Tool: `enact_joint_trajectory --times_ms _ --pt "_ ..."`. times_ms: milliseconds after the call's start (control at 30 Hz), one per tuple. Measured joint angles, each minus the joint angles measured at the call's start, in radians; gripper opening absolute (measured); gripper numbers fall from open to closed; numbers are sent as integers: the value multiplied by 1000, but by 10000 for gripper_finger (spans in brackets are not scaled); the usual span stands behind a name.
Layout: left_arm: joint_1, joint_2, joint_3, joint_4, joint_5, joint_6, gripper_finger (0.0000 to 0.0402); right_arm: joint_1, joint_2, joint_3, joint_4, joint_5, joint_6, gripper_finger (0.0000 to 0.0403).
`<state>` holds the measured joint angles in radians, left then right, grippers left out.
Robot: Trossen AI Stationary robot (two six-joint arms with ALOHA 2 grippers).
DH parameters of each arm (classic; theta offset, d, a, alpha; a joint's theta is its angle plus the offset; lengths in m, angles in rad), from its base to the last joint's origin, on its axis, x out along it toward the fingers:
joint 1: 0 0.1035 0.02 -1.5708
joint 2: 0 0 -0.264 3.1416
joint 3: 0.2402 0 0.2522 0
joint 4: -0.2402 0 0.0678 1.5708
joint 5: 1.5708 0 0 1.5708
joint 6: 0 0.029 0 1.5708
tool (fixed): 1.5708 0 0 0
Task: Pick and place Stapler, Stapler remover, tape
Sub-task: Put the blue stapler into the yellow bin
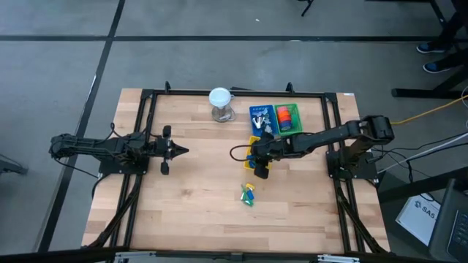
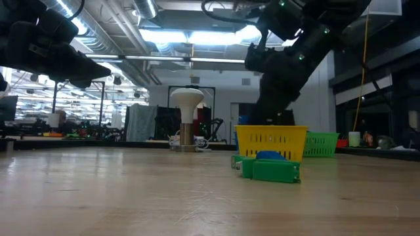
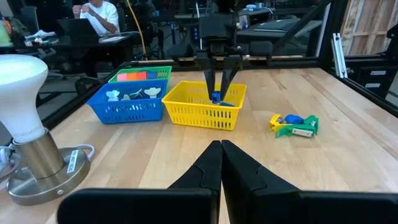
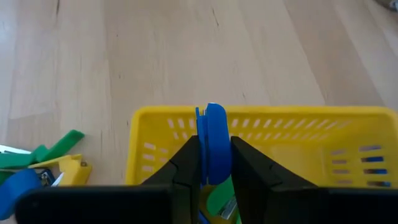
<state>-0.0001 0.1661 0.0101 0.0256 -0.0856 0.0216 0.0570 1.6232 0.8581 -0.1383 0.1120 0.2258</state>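
Right gripper [image 4: 215,163] over the yellow basket [image 4: 298,134], fingers pinched on a blue stapler [image 4: 214,140] (its lower end hidden between them), left gripper [image 3: 221,165] closed and empty over bare table, tape [image 3: 138,76] half hidden in the green basket [image 3: 163,70].

We note a wooden table [image 1: 197,204] with a black frame [image 1: 146,98], standing on a grey floor [image 1: 58,66] crossed by dark lines. Beyond the table's far edge we see a large hall with ceiling strip lights [image 2: 190,34] and exposed ducts [image 2: 98,39]. A seated person [image 3: 99,15] works at what may be a desk.
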Motion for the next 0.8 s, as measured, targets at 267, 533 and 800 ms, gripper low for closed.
enact_joint_trajectory --times_ms 267,533,800 --pt "0 0 0 0 0 0 1 3 7 0 0 0 30 75" --pt "0 0 0 0 0 0 1 6 7 0 0 0 36 100" --pt "0 0 0 0 0 0 1 6 7 0 0 -8 36 102"
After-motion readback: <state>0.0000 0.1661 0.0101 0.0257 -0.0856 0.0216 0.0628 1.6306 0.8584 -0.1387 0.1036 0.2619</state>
